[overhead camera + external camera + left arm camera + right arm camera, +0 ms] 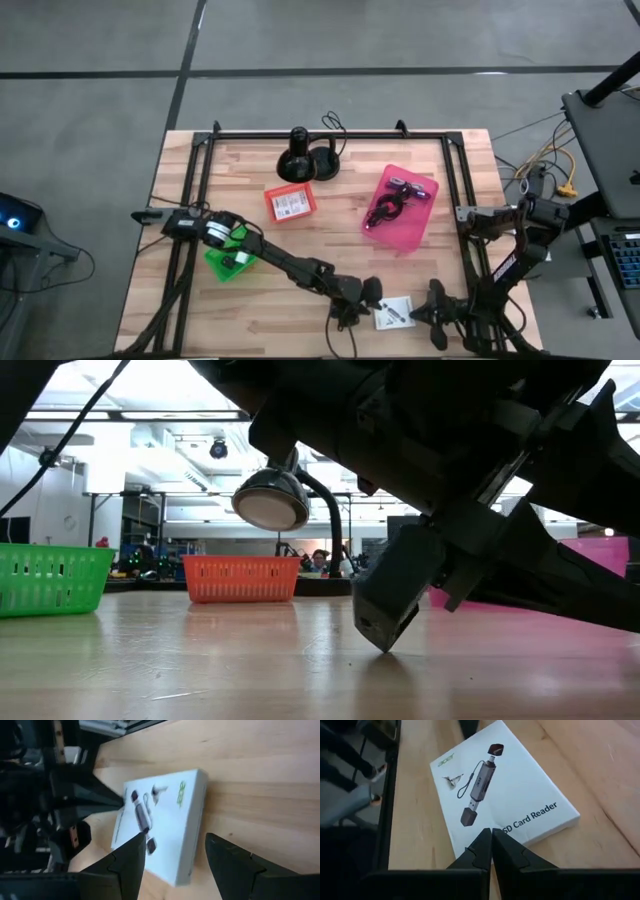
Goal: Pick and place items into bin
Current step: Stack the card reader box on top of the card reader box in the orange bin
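Observation:
A white printed card (393, 313), boxed and showing an SD card reader (505, 800), lies flat on the table near its front edge, between my two grippers. My left gripper (175, 840) is open at the card's left end. One finger (135, 852) is over the card and the other (225, 860) is beyond its long edge. My right gripper (491, 834) is shut at the card's right edge. The pink bin (405, 235) farther back holds a black coiled cable and a purple strap (395, 200). My left gripper: I cannot tell whether its fingers touch the card. My right gripper has its shut fingertips (482, 845) against the card's edge (497, 831) on the table's right side. The fingers slant down from the right. The card stays flat on the table.
A black round-based stand (305, 160) with a cord is at the far middle. An orange basket (290, 203) with a white card and a green basket (232, 258) under my left arm stand left of centre. A black frame (330, 135) borders the table.

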`<action>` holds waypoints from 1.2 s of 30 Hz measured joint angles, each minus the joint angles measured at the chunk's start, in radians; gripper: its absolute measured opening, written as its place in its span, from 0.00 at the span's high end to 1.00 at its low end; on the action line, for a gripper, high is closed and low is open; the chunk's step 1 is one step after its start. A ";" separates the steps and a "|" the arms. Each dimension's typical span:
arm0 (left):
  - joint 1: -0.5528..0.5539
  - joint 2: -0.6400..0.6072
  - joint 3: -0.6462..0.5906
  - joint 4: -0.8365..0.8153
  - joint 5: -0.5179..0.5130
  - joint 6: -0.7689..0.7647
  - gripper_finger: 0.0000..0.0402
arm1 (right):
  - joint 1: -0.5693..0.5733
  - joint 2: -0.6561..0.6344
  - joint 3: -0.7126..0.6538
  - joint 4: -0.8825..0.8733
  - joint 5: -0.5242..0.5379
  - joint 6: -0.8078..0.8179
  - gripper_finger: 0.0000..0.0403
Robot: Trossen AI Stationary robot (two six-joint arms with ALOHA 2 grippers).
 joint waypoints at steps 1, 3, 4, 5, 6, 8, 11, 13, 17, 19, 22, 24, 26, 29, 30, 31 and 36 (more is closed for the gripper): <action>0.000 0.000 0.000 0.006 -0.011 -0.002 0.53 | -0.004 -0.009 0.000 0.003 -0.003 -0.027 0.98; 0.000 0.000 0.001 0.006 -0.023 -0.004 0.53 | -0.023 -0.017 -0.001 0.019 -0.008 -0.071 0.98; 0.000 0.000 0.001 0.005 -0.032 -0.004 0.53 | -0.035 -0.017 -0.002 0.034 -0.011 -0.097 0.98; 0.000 0.000 0.000 0.005 -0.041 -0.004 0.53 | -0.047 -0.017 -0.002 0.051 -0.016 -0.125 0.98; -0.001 -0.001 -0.001 0.005 -0.047 -0.004 0.53 | -0.062 -0.017 -0.001 0.064 -0.019 -0.152 0.98; -0.004 -0.008 -0.004 0.005 -0.067 -0.005 0.53 | -0.086 -0.017 0.003 0.073 -0.010 -0.215 0.98; -0.005 -0.023 -0.009 0.004 -0.089 -0.030 0.53 | -0.104 -0.020 0.022 0.061 0.084 -0.328 0.98; -0.005 -0.048 -0.009 -0.014 -0.112 -0.087 0.53 | -0.105 -0.037 0.043 0.066 0.146 -0.389 0.98; -0.006 -0.089 -0.010 -0.128 -0.150 -0.104 0.53 | -0.094 -0.069 0.083 0.020 0.135 -0.459 0.98; -0.007 -0.102 -0.010 -0.146 -0.160 -0.118 0.53 | -0.085 -0.089 0.113 -0.029 0.079 -0.459 0.98; -0.011 -0.121 -0.013 -0.157 -0.166 -0.161 0.53 | -0.076 -0.094 0.159 -0.139 -0.046 -0.439 0.98; -0.017 -0.125 -0.016 -0.159 -0.177 -0.166 0.53 | -0.072 -0.094 0.195 -0.229 -0.119 -0.402 0.98; -0.024 -0.126 -0.016 -0.162 -0.199 -0.170 0.53 | -0.071 -0.092 0.231 -0.350 -0.173 -0.347 0.98; -0.032 -0.127 -0.021 -0.169 -0.223 -0.172 0.53 | -0.064 -0.091 0.264 -0.498 -0.202 -0.259 0.98; -0.033 -0.128 -0.024 -0.169 -0.227 -0.177 0.53 | -0.063 -0.091 0.269 -0.513 -0.205 -0.243 0.98; -0.035 -0.128 -0.026 -0.169 -0.230 -0.180 0.53 | -0.061 -0.091 0.269 -0.516 -0.218 -0.233 0.98; -0.044 -0.129 -0.027 -0.179 -0.255 -0.207 0.53 | -0.061 -0.051 0.238 -0.507 -0.337 -0.131 0.98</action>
